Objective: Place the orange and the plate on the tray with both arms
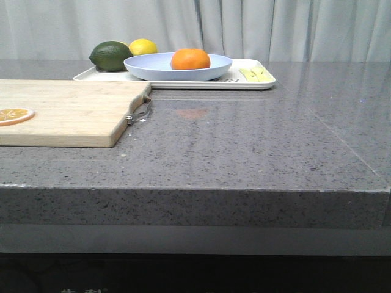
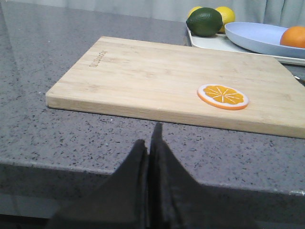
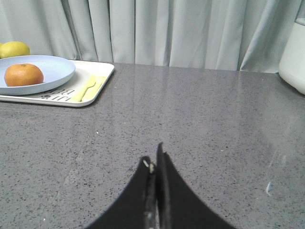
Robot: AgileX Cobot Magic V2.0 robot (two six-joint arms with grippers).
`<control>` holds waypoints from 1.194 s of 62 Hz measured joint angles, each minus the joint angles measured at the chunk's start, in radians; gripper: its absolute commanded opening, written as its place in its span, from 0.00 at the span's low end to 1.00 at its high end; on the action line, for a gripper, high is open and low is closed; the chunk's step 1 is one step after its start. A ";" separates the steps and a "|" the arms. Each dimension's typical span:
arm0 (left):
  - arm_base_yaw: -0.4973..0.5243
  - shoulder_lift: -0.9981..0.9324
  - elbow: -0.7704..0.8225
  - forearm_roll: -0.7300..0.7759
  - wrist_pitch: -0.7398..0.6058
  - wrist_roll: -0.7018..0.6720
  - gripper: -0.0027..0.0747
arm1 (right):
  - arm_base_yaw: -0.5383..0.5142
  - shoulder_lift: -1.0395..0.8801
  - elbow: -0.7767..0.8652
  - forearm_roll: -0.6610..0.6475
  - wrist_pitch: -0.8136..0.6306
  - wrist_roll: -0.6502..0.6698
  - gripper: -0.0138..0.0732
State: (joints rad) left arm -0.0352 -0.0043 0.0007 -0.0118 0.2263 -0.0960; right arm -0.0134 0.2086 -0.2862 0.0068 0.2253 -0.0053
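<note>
The orange (image 1: 190, 59) rests inside the pale lavender-blue plate (image 1: 153, 66), and the plate stands on the cream-white tray (image 1: 259, 82) at the back of the counter. Both wrist views show them too: orange (image 2: 294, 36) in plate (image 2: 252, 36) on tray (image 2: 209, 42), and orange (image 3: 24, 75) in plate (image 3: 57, 69) on tray (image 3: 102, 76). My left gripper (image 2: 149, 138) is shut with nothing in it, low at the counter's front edge before the cutting board. My right gripper (image 3: 155, 155) is shut and empty over bare counter, well short of the tray. Neither gripper shows in the front view.
A wooden cutting board (image 1: 67, 113) with a metal handle (image 1: 140, 113) lies front left, an orange slice (image 1: 15, 115) on it. A dark green avocado (image 1: 110, 55) and a yellow lemon (image 1: 143, 47) sit on the tray's left end, a yellow fork (image 1: 256, 74) on its right. A white appliance (image 3: 293, 57) stands far right.
</note>
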 measured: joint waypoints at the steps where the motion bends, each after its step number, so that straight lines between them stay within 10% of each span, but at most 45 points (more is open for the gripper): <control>1: 0.000 0.000 0.000 0.000 0.000 0.000 0.01 | 0.000 0.000 0.000 0.000 0.000 0.000 0.08; 74: 0.000 0.000 0.000 -0.002 0.000 0.000 0.01 | 0.093 -0.075 0.164 -0.007 -0.053 -0.002 0.08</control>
State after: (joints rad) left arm -0.0352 -0.0043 0.0007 -0.0134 0.2263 -0.0960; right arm 0.0800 0.1332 -0.1223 0.0000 0.1725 -0.0069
